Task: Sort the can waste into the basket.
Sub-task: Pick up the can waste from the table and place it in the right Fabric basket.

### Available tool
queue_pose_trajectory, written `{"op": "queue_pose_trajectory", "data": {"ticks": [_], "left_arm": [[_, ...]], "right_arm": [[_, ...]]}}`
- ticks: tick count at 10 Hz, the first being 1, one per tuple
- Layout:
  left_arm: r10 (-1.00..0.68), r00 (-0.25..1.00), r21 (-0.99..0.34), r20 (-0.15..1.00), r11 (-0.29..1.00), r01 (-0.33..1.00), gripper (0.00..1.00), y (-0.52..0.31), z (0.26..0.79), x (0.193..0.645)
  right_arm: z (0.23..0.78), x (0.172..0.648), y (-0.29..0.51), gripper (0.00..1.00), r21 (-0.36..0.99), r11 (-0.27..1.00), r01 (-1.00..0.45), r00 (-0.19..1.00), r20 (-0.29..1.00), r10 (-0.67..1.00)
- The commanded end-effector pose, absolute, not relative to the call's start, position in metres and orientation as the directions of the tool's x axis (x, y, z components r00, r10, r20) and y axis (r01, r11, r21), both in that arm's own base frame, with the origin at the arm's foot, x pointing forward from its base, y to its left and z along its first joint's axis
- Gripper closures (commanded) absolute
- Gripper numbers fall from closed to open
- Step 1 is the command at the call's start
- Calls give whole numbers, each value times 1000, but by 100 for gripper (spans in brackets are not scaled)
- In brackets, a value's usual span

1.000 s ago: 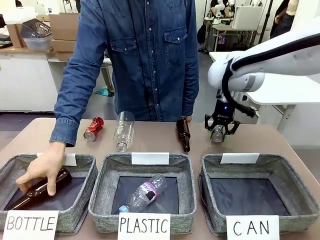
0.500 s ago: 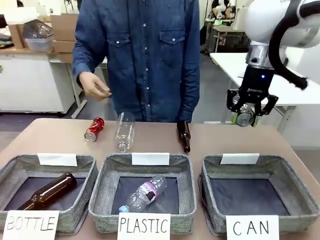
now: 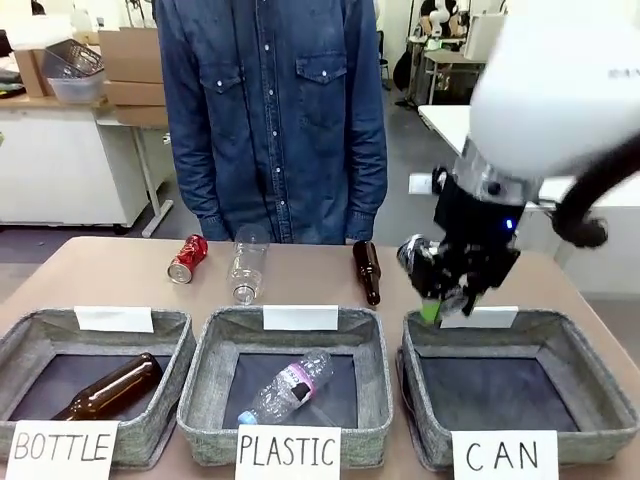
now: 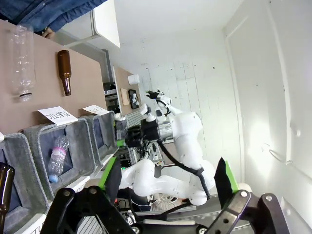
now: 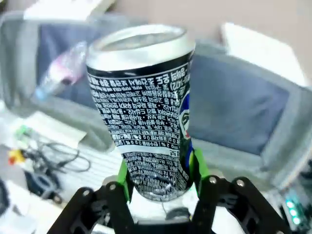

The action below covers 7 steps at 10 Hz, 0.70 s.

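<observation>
CAN basket (image 3: 550,316) sits nearest me, the rightmost of three grey baskets in a row on the surface (image 3: 100,270), next to the PLASTIC basket (image 3: 360,315) and the BOTTLE basket (image 3: 40,318). Just over its far rim hangs the right claw (image 3: 447,290), tilted and clenched on the black can (image 5: 146,107), with its green pads pressing the can's sides. The left claw (image 4: 166,178) is released, its fingers spread wide. Farther back the red can (image 3: 187,258) lies on its side on the surface, left of a clear bottle (image 3: 248,262) and a brown bottle (image 3: 367,270), both lying down. A person (image 3: 275,120) in a denim shirt stands behind the far edge.
</observation>
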State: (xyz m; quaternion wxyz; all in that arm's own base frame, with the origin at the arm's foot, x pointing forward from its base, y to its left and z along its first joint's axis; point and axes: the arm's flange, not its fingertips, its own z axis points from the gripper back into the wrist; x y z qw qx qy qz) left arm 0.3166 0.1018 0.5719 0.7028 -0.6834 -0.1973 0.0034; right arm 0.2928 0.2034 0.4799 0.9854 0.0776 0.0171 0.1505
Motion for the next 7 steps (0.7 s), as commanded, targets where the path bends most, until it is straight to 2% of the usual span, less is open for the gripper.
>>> {"op": "queue_pose_trajectory", "data": {"ticks": [1,2,5,6,7], "left_arm": [[263,919,-956,292,65,285,0,103,572,316],[263,919,-956,292,65,285,0,103,572,316],[263,919,-956,292,65,285,0,103,572,316],[263,919,-956,292,65,285,0,103,572,316],[263,919,-956,292,65,285,0,103,572,316]], "right_arm": [[448,274,170,100,357,891,-282,944,-65,325],[480,293,203,100,158,943,-294,954,-10,299],[480,293,203,100,158,943,-294,954,-10,299],[470,283,198,42,204,928,-311,948,-7,319],[469,290,186,42,106,878,-467,880,-41,474]]}}
